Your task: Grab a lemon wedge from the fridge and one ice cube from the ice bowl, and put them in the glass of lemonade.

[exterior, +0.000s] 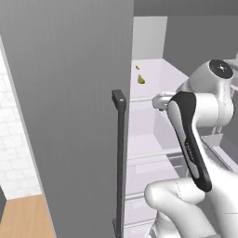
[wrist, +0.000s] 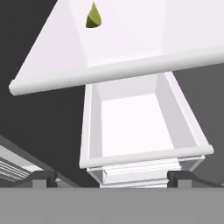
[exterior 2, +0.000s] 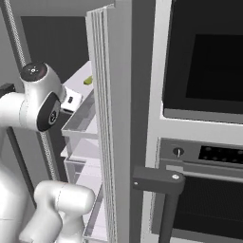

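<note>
The fridge (exterior: 69, 93) stands open, its grey door swung toward me with a dark bar handle (exterior: 120, 162). The lemon wedge (exterior: 141, 79), tiny and yellow-green, lies on an upper white shelf (exterior: 153, 74); it is also on that shelf in the right base view (exterior 2: 88, 80) and near the top of the hand view (wrist: 93, 18). My gripper (wrist: 113, 178) is open and empty, its tips wide apart, held in front of the shelves below the wedge's level and apart from it. The ice bowl and the glass of lemonade are out of view.
A white open bin (wrist: 138, 157) sits under the wedge's shelf, straight ahead of the hand. The door's edge (exterior 2: 111, 118) stands close on my right. Beyond it is the black oven column (exterior 2: 204, 71). More shelves and clear drawers (exterior: 148, 162) lie lower.
</note>
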